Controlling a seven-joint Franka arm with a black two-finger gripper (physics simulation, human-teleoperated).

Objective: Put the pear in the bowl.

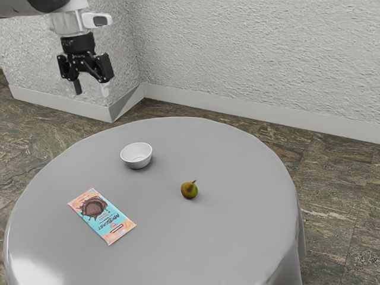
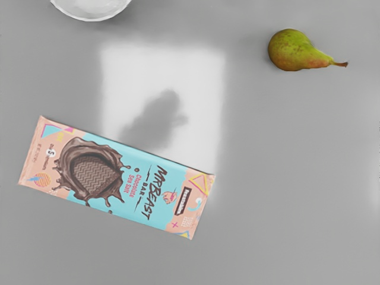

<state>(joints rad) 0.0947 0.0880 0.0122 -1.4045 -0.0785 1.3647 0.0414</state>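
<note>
Exterior view: black two-finger gripper (image 1: 91,88) spread apart; straddle the plump green-brown pear (image 1: 189,190) by its belly, view's right of the round white bowl (image 1: 136,155).

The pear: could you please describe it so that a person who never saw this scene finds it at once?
On the round grey table, look to the exterior view's right of the white bowl and chocolate bar. There lies the pear, green and reddish-brown with a thin stem. Unlike the hollow bowl and flat bar, it is a rounded fruit.
</note>
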